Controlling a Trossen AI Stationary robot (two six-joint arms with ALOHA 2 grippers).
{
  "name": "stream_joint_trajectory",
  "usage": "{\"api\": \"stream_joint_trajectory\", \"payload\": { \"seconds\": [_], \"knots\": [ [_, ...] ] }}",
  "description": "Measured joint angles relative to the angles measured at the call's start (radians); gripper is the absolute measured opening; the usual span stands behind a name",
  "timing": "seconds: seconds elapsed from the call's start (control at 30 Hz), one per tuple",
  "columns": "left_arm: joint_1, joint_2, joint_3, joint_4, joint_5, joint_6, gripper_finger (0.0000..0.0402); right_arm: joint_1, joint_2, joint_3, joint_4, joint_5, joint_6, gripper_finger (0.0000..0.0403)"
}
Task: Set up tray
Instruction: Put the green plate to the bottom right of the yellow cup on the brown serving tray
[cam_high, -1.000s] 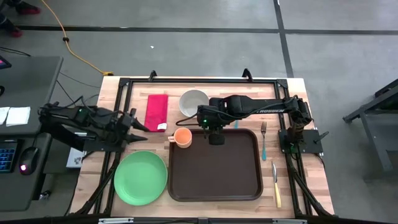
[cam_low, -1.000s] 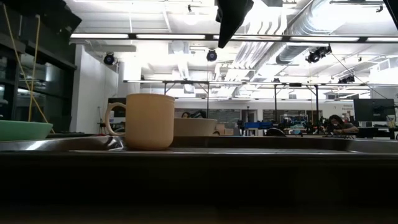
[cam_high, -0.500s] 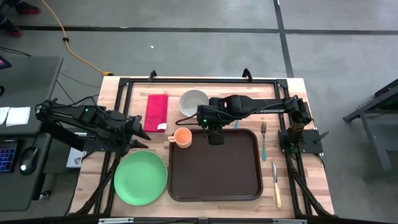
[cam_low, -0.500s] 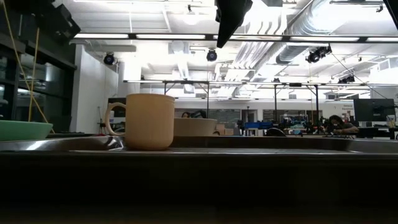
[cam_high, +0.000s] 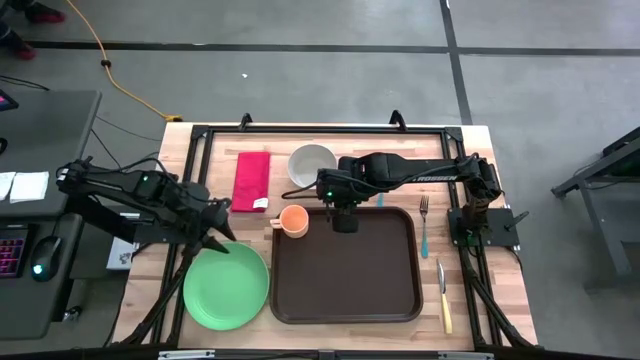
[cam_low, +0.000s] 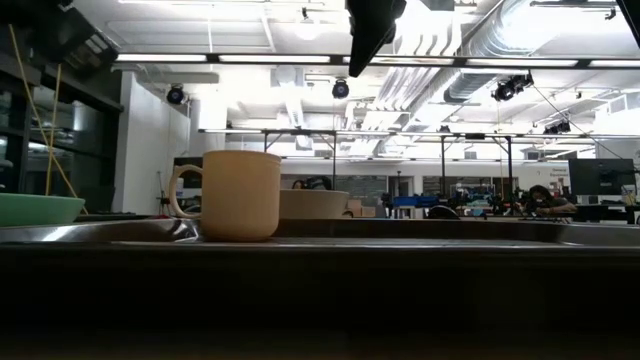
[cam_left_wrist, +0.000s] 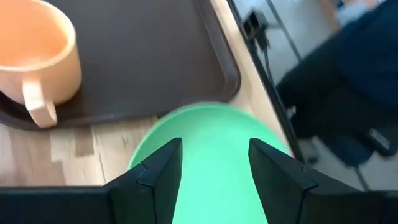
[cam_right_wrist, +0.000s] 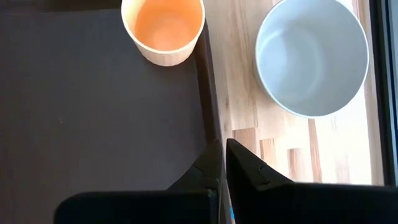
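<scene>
The dark brown tray (cam_high: 345, 270) lies at the table's middle. An orange cup (cam_high: 293, 220) stands upright in its far left corner, handle toward the left. The cup shows again in the low view (cam_low: 238, 195). The round green plate (cam_high: 227, 287) lies left of the tray. My left gripper (cam_high: 224, 242) hovers open over the plate's far rim, tipped down; its fingers frame the plate (cam_left_wrist: 214, 155). My right gripper (cam_high: 346, 224) hangs shut above the tray's far rim (cam_right_wrist: 208, 118), pointing down, well clear of it in the low view (cam_low: 370, 35).
A white bowl (cam_high: 312, 163) and a folded red napkin (cam_high: 251, 180) lie beyond the tray, near the far edge. A fork (cam_high: 424, 225) and a yellow-handled knife (cam_high: 443, 295) lie right of the tray. A desk with a keyboard and mouse stands off the table's left side.
My left gripper has swung from beside the red napkin toward the table's near edge and tipped downward, ending over the green plate's far rim, still open. The cup, tray and plate have kept their places.
</scene>
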Motion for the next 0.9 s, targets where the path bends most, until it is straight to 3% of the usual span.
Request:
{"api": "stream_joint_trajectory", "payload": {
  "seconds": [0.33,0.73,0.9],
  "knots": [
    [0.0,0.0,0.0,-0.175,-0.122,0.134,0.0214,0.0,0.0,0.0,0.0,0.0,0.012,0.0],
    [0.0,0.002,0.0,-0.224,-0.27,0.084,0.0211,0.0,0.0,-0.002,-0.019,0.004,-0.002,0.0],
    [0.0,0.002,0.0,-0.239,-0.294,0.056,0.021,-0.002,0.0,-0.002,-0.03,0.074,-0.007,0.0]
  ]
}}
